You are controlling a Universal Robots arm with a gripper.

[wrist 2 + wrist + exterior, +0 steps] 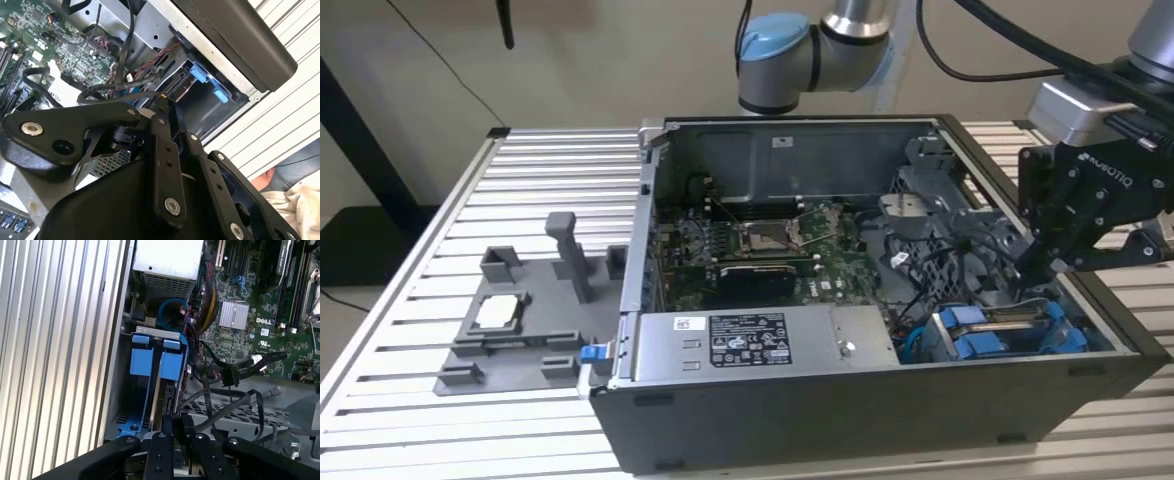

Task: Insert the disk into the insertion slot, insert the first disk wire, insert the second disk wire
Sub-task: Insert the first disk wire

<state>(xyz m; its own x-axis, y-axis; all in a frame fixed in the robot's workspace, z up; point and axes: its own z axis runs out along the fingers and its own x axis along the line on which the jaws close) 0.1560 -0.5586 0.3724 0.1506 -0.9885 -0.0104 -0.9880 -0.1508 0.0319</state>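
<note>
tight room: silver-grey disk in bright blue plastic carrier (1001,330) sits slotted beside the dark metal case wall (1067,385); my claw (175,422), nearly closed, pinches a black wire (125,92).

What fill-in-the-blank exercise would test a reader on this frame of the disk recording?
1. The disk's carrier frame is bright ____.
2. The tool reaches into the open case near the exterior view's ____ end.
3. The grey fixture lies on the slatted table to the exterior view's ____ of the case.
4. The silver power supply box carries a white ____.

Missing words: blue; right; left; label.
</note>
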